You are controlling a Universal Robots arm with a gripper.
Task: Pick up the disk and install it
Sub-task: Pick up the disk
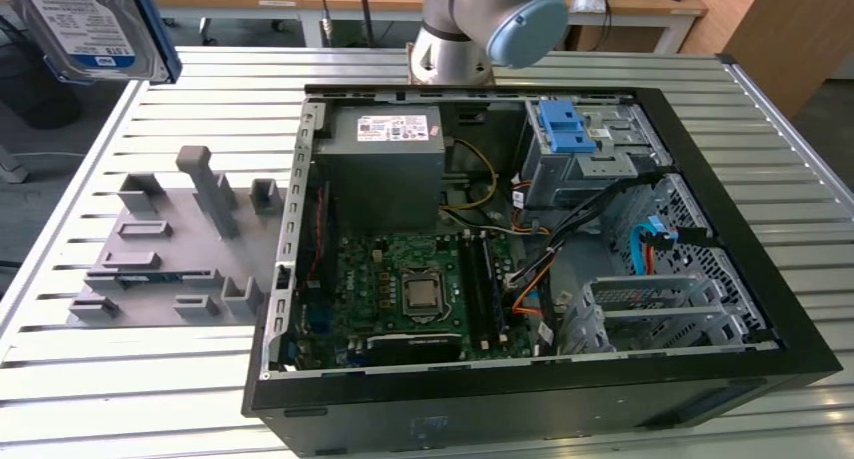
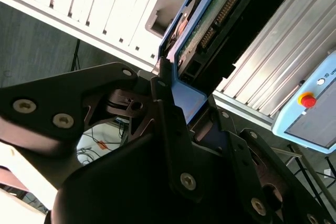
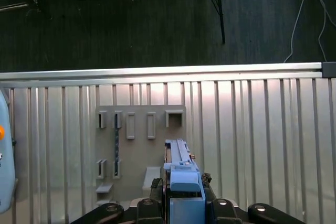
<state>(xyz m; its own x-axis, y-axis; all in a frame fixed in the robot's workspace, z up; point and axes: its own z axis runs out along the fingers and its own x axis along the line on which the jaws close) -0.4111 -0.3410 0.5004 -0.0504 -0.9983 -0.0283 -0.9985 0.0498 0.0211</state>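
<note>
Exterior view shows the disk [image 1: 94, 29] held aloft, label facing the camera, above the slatted tabletop's [image 1: 160, 379] corner at the exterior view's left, on the same side as the arm's base [image 1: 467, 29]. It hangs well apart from the open computer case [image 1: 534, 384], which lies on its side across the tabletop's middle with its grey power-supply box [image 1: 380, 169], motherboard [image 1: 400, 279] and light-blue latch [image 1: 567, 129] exposed. A grey fixture plate [image 1: 160, 269] rests between the case and the tabletop's edge at the exterior view's left. In the second wrist view, the gripper [image 2: 186, 103] is clamped on the disk's blue rail frame [image 2: 184, 85], its fingers [image 2: 164, 90] narrow against the plastic.
</note>
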